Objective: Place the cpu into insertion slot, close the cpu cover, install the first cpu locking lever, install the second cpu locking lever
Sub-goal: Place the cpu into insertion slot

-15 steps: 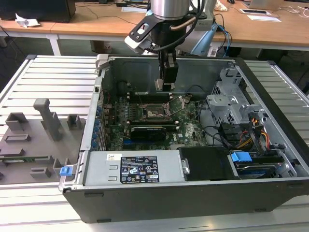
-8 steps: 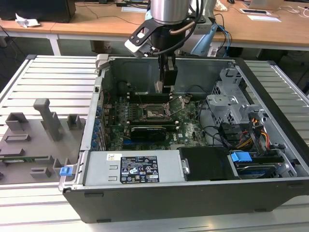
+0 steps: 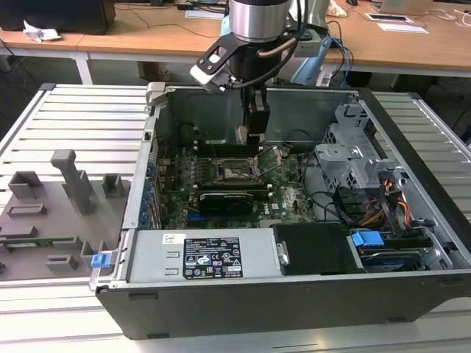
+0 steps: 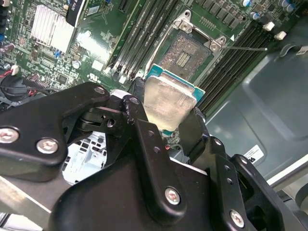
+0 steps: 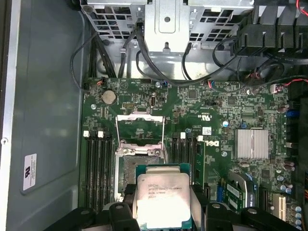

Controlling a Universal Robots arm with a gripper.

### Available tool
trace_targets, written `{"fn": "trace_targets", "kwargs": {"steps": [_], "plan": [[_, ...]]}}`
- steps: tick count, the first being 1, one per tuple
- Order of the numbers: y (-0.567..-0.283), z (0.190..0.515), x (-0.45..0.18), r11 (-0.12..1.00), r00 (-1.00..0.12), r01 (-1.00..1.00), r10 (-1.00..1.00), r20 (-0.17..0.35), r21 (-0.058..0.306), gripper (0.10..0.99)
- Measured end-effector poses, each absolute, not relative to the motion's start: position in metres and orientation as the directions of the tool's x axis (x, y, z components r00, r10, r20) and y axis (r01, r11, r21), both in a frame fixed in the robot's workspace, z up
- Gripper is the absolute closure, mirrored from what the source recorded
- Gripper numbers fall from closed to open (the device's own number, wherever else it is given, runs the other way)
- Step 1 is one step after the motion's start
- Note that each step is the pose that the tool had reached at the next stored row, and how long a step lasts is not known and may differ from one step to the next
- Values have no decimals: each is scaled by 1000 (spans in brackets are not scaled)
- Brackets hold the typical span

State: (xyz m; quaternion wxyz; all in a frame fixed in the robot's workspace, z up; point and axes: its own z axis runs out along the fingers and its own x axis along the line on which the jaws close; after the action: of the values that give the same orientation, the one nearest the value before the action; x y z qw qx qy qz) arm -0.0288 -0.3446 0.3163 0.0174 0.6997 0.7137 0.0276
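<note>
End effector [image 3: 254,123] pinches the cpu [image 5: 163,202] by two opposite edges, metal top facing the wrist, above the insertion slot [image 4: 186,52] and not seated. Slot sits mid-motherboard [image 5: 240,106], between memory slots [image 5: 98,163]. Cpu cover [image 5: 140,117] is flipped open.

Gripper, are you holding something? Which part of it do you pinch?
The gripper holds the cpu by two opposite side edges, jaws shut on them, its metal top bare, near the insertion slot.
</note>
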Motion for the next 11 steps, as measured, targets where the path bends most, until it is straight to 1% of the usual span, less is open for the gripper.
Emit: {"fn": "trace_targets", "kwargs": {"steps": [11], "plan": [[-343, 299, -29, 25, -26, 998, 1000, 17, 60, 557]]}}
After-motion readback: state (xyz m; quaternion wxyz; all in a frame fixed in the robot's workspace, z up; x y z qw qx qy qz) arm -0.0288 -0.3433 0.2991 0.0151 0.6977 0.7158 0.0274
